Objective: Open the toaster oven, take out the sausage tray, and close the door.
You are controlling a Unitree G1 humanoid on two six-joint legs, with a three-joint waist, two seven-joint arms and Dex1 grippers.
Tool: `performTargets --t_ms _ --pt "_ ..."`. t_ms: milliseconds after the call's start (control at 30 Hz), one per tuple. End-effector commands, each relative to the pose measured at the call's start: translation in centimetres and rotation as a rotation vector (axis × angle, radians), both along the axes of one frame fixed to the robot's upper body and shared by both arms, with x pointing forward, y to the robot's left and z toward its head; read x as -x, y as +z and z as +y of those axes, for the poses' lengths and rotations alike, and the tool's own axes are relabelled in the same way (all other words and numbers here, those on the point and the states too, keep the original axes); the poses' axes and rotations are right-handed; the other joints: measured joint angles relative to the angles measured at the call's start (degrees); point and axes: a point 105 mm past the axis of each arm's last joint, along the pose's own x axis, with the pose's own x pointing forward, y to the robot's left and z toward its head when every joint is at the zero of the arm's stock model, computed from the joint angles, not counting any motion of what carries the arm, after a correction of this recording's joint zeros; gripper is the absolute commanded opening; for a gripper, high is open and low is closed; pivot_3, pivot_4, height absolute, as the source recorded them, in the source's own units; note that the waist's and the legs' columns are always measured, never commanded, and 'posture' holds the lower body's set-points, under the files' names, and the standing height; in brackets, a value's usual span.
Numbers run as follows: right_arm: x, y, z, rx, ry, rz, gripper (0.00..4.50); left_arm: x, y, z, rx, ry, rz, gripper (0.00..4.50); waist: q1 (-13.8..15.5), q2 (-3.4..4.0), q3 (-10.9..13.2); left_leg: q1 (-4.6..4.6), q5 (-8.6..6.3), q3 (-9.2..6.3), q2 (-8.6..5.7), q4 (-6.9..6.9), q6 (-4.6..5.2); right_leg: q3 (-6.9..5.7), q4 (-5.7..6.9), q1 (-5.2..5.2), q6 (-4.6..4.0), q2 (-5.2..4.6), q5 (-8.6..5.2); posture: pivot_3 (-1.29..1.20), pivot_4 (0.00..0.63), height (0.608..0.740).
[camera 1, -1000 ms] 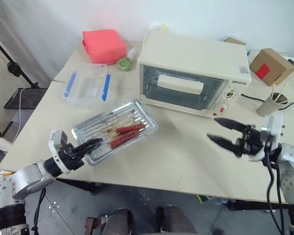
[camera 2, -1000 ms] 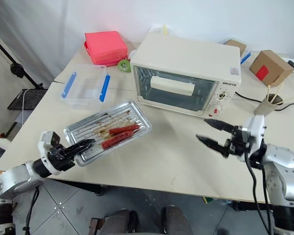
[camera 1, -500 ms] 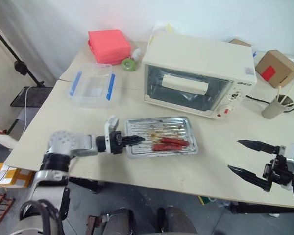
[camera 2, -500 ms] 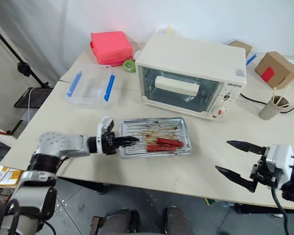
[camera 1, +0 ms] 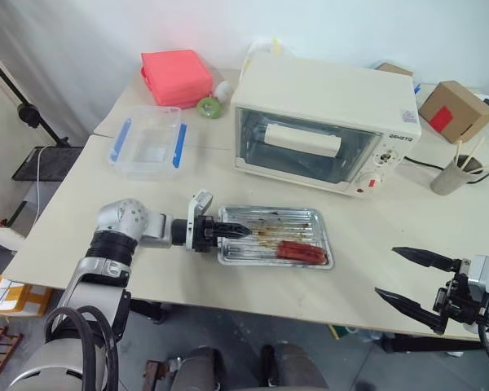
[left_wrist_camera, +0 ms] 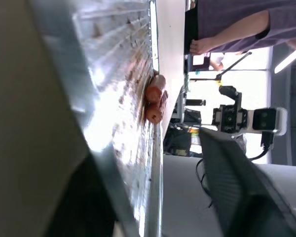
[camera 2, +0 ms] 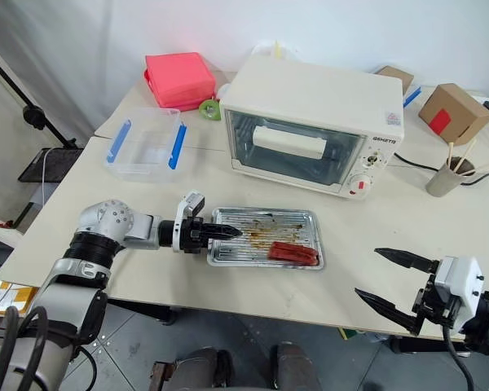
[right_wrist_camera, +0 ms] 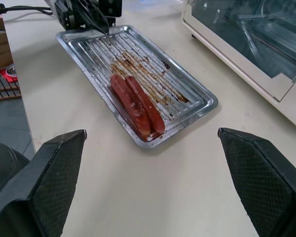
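Your left pincer sits at the sausage tray's near end, fingers straddling its rim; it is opening to let go. The tray lies flat on the table before the toaster oven (door shut), 2 sausages aboard. Your right pincer hangs spread wide, empty, well apart, probably leaving room.

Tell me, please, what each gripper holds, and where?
Left gripper is at the sausage tray's short end rim; it is opening to let go. Right gripper holds nothing.
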Motion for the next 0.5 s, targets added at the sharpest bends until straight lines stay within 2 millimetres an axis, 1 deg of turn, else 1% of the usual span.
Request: performTargets --t_ms 33,100,133,200,233,300,333,367,400,433,500 --pt "-0.3 0.4 0.1 0.011 0.018 -0.023 4.5 1.3 1.6 1.9 0.002 -0.036 -0.111 3.6 -0.52 0.0 0.0 0.02 0.02 0.0 0.0 -0.08 -0.03 0.0 -0.01 -0.01 0.0 0.0 0.0 0.0 0.15 0.74" --pt "-0.6 0.4 0.2 0.011 0.031 -0.022 4.5 1.6 1.9 3.6 -0.05 -0.018 -0.229 4.11 -0.88 -0.01 0.0 0.02 0.04 -0.02 0.0 -0.19 -0.05 0.0 -0.05 -0.03 -0.01 0.0 -0.01 0.0 0.15 0.74" --pt "-0.7 0.4 0.2 0.011 0.035 -0.021 4.5 1.7 1.9 4.3 -0.076 -0.011 -0.303 4.48 -0.79 -0.01 0.0 0.04 0.05 -0.02 0.0 -0.25 -0.06 0.01 -0.09 -0.03 -0.01 0.0 -0.01 0.0 0.15 0.74" --pt "-0.9 0.3 0.2 0.01 0.042 -0.02 4.5 1.8 2.1 5.6 -0.108 0.008 -0.434 4.49 -0.69 0.02 0.01 0.04 0.06 -0.02 0.0 -0.27 -0.05 0.01 -0.11 -0.03 -0.02 -0.01 -0.01 0.0 0.15 0.74" --pt "-1.1 0.3 0.3 0.011 0.052 -0.02 4.5 2.2 1.8 6.6 -0.179 -0.016 -0.541 4.49 -0.68 0.02 0.01 0.05 0.06 -0.02 -0.01 -0.3 -0.04 0.01 -0.12 -0.03 -0.02 -0.03 -0.01 0.0 0.15 0.74" --pt "-1.2 0.2 0.4 0.013 0.063 -0.019 4.5 3.0 1.3 7.5 -0.258 -0.078 -0.651 4.49 -0.76 0.01 0.02 0.05 0.07 -0.03 -0.01 -0.35 -0.03 0.01 -0.17 -0.03 -0.03 -0.04 -0.01 0.0 0.15 0.74" --pt "-1.4 0.4 0.7 0.012 0.091 -0.018 4.5 3.0 1.6 9.1 -0.303 -0.055 -0.876 4.49 -0.73 0.01 0.01 0.06 0.07 -0.02 -0.01 -0.42 -0.03 0.02 -0.21 -0.03 -0.04 -0.05 -0.01 0.0 0.15 0.74" --pt "-1.6 0.5 1.0 0.011 0.111 -0.018 4.5 3.3 1.9 10.4 -0.341 -0.04 -1.031 4.49 -1.0 0.09 0.01 0.06 0.06 -0.02 -0.01 -0.46 -0.03 0.01 -0.26 -0.02 -0.05 -0.06 -0.02 0.0 0.15 0.74" --pt "-1.8 0.6 1.3 0.012 0.138 -0.018 4.5 3.6 2.1 11.3 -0.411 -0.052 -1.245 4.49 -1.06 0.15 0.02 0.1 0.04 0.03 -0.02 -0.53 0.0 0.04 -0.32 -0.02 -0.07 -0.11 -0.02 0.0 0.15 0.74" --pt "-1.9 0.7 1.5 0.014 0.156 -0.018 4.5 3.9 2.1 11.8 -0.459 -0.075 -1.382 4.49 -1.07 0.15 0.02 0.09 0.03 0.06 -0.02 -0.56 0.03 0.05 -0.33 -0.06 -0.08 -0.14 -0.03 0.0 0.15 0.74" --pt "-2.0 0.9 2.1 0.014 0.19 -0.022 4.5 4.4 0.9 12.2 -0.503 -0.178 -1.415 4.49 -0.65 0.13 0.03 0.06 0.02 0.03 -0.01 -0.61 0.05 0.01 -0.37 -0.14 -0.11 -0.15 -0.04 0.0 0.15 0.74"
